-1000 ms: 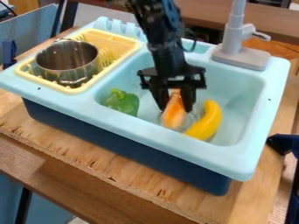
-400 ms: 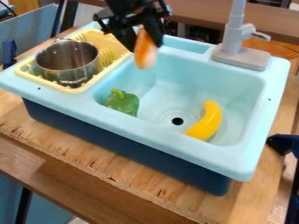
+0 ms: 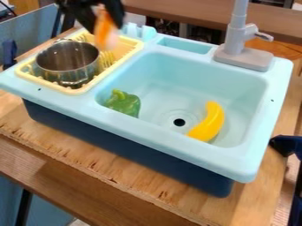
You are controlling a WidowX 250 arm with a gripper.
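Orange-and-white toy food piece [image 3: 106, 37], at 11 o'clock in the view, clamped in the black claw [image 3: 105, 28], which closes on it from 9 and 3 o'clock. The piece hangs lengthwise between the fingertips, its pale lower end projecting beyond them toward 6 o'clock. Behind it appears the rear part of the pale yellow dish rack [image 3: 131, 47]; its height above the rack cannot be told. The steel pot [image 3: 69, 69], upright in the rack, lies between 7 and 8 o'clock from the piece and apart from it.

The rack occupies the 10 o'clock part of the light-blue toy sink [image 3: 159, 132]. Within the basin, the green toy bell pepper [image 3: 124, 104] lies between 8 and 9 o'clock from the centre, its stem toward 11 o'clock; the round drain [image 3: 179, 122], at 6 o'clock; the yellow toy banana [image 3: 210, 122], at 5 o'clock, near the drain. The grey faucet [image 3: 243, 54] stands at 1 o'clock from the basin's centre. The sink rests on a wooden desk [image 3: 106, 170].
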